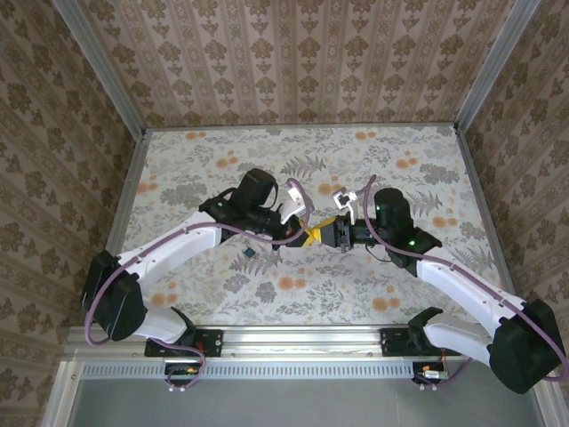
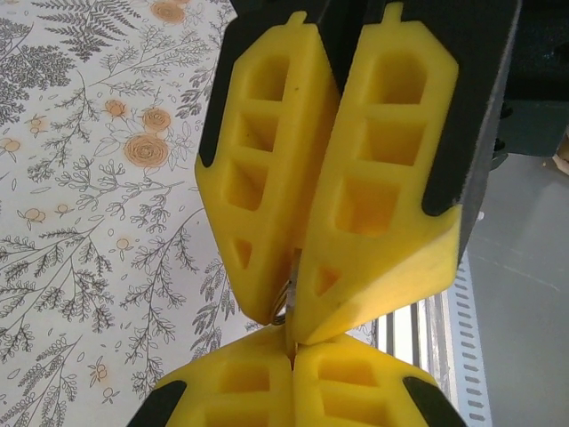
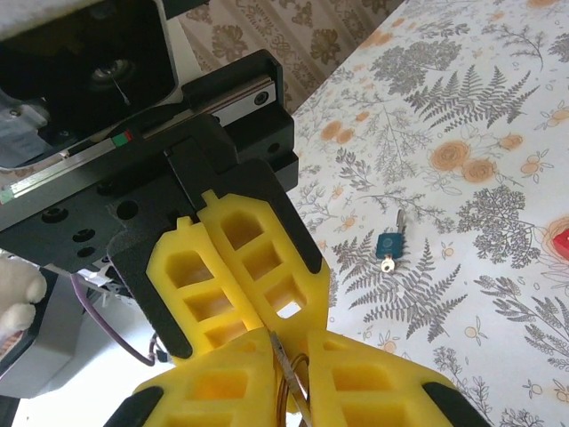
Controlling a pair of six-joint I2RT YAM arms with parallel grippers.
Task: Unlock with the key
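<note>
The key point(image 3: 388, 245), tiny with a dark teal head, lies flat on the floral table point(image 3: 498, 107), apart from both grippers; from above the key point(image 1: 249, 252) sits beside the left arm. My left gripper point(image 2: 292, 356) and right gripper point(image 3: 298, 378) meet tip to tip above the table's middle. Between them is a thin metal strip point(image 3: 284, 351) with a wire ring point(image 2: 283, 310). The left gripper point(image 3: 267, 318) is shut on one end. The right gripper point(image 2: 290, 307) is closing on the other end. A red object point(image 3: 562, 242), perhaps the padlock, peeks in at the frame's edge.
Patterned walls point(image 1: 293, 62) close in the table on three sides. A metal rail point(image 1: 302, 338) with both arm bases runs along the near edge. Purple cables point(image 1: 298, 191) loop over the wrists. Open tabletop lies behind the grippers.
</note>
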